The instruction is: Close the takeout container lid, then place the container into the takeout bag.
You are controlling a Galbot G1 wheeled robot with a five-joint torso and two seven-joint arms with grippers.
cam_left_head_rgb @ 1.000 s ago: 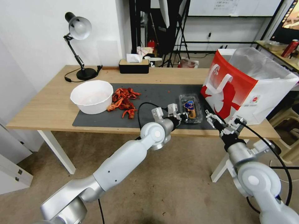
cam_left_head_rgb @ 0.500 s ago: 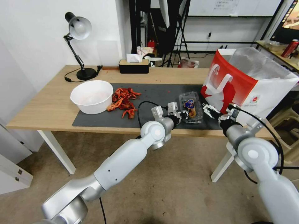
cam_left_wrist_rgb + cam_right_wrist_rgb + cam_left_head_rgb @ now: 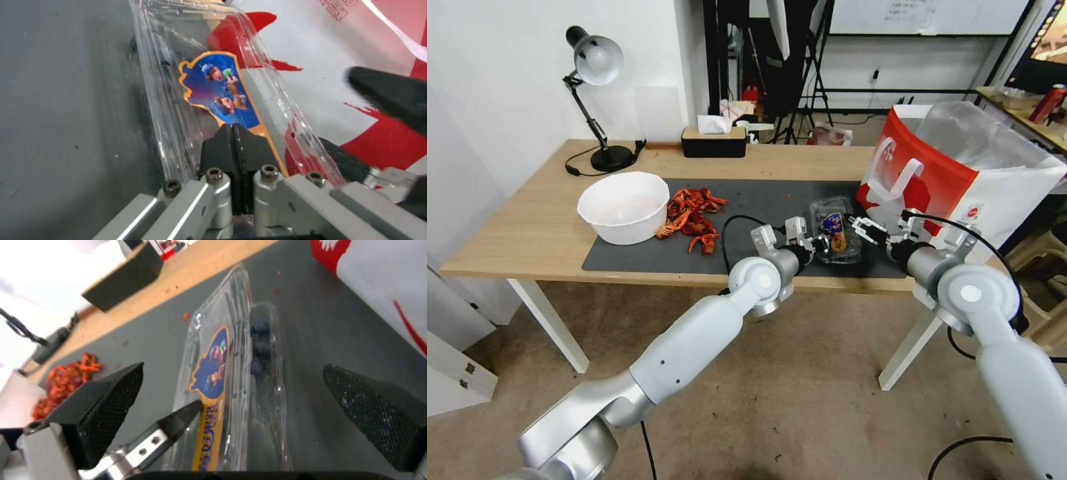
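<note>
The container (image 3: 835,231) sits on the dark mat (image 3: 760,200), just left of the bag (image 3: 960,180). Its lid (image 3: 213,86), bearing a blue cartoon sticker, stands tilted up, not fully down over the blueberries (image 3: 260,348). The left gripper (image 3: 812,244) rests at the near edge of the lid, fingers (image 3: 233,146) pressed together. The right gripper (image 3: 872,232) hovers between container and bag, fingers (image 3: 373,406) spread wide. A white bowl (image 3: 624,205) and red scraps (image 3: 694,213) lie close together to the left.

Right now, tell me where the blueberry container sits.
In the head view the container sits on the dark mat's right part, between the left gripper and right gripper, beside the takeout bag.
</note>
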